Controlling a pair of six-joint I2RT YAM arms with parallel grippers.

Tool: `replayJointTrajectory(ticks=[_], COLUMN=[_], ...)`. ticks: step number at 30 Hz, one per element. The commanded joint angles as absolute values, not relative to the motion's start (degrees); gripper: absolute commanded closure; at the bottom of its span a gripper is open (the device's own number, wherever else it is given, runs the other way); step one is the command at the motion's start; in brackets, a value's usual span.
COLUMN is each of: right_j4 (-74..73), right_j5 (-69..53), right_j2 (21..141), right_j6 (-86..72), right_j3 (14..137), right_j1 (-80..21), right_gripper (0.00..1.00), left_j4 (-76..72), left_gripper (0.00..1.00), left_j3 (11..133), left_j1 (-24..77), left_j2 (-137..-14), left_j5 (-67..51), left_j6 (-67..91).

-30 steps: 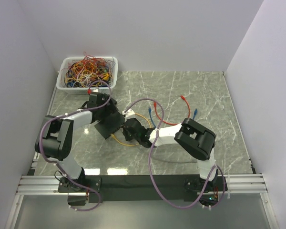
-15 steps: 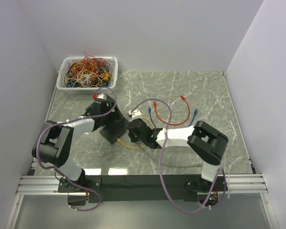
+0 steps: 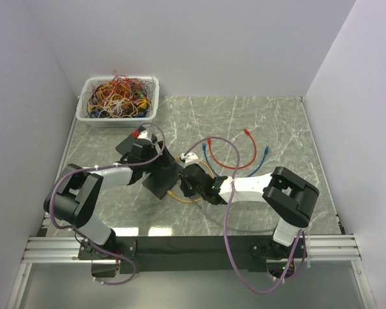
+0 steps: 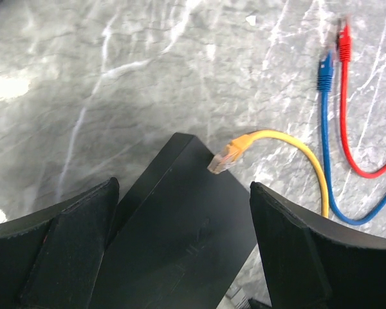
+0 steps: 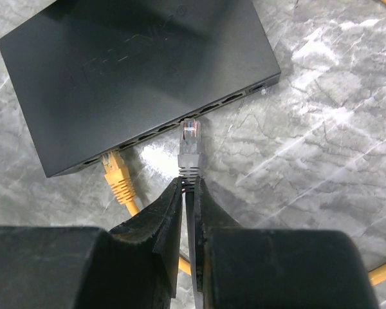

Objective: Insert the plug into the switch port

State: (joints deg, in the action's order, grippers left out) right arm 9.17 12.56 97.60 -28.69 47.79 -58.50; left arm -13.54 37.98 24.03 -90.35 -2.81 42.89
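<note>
Far left, at the back of the marble table (image 3: 276, 116), sits the white basket (image 3: 116, 121), heaped with tangled cables. Nothing touching it.

Coming in from there, the left gripper (image 4: 183, 193) is low over the black switch (image 5: 128, 71), its jaws spread wide with one on either side of the box. In the left wrist view the switch fills the space between the two fingers (image 4: 71, 244), and a sliver of marble shows beside the far one. It is holding the box between its fingers.

Along the front of the switch, a yellow plug (image 5: 114, 168) sits in a port near the left end of the row. Its cable curls away across the table.

Next over is the one that matters, the grey plug (image 5: 190, 145). The right gripper (image 5: 188, 187) has it pinched tight by the boot, jaws nearly together, pointing it straight at the port row. The clear tip is right up against the front face of the switch, about midway along, with most of the body outside. I can't tell whether it touches.

Further right, a blue cable (image 4: 324, 74) and a red cable (image 4: 344, 48) lie loose on the marble, side by side, apart from the switch.
</note>
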Motion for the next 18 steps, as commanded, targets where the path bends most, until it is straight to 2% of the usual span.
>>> replayJointTrajectory(ticks=[1, 18], right_j4=[11.78, 12.83], right_j5=[12.31, 12.04], right_j2=[95.1, 95.45], right_j6=[-29.01, -28.47], right_j3=[47.29, 49.22], right_j1=[-58.97, -61.34], right_gripper=[0.9, 0.91], left_j4=[-8.96, -10.63], left_gripper=[0.1, 0.11], left_j3=[35.77, 35.68], left_j1=[25.31, 25.4], left_j2=[-94.04, -97.03], left_j5=[-5.71, -5.89], left_j6=[43.86, 43.24])
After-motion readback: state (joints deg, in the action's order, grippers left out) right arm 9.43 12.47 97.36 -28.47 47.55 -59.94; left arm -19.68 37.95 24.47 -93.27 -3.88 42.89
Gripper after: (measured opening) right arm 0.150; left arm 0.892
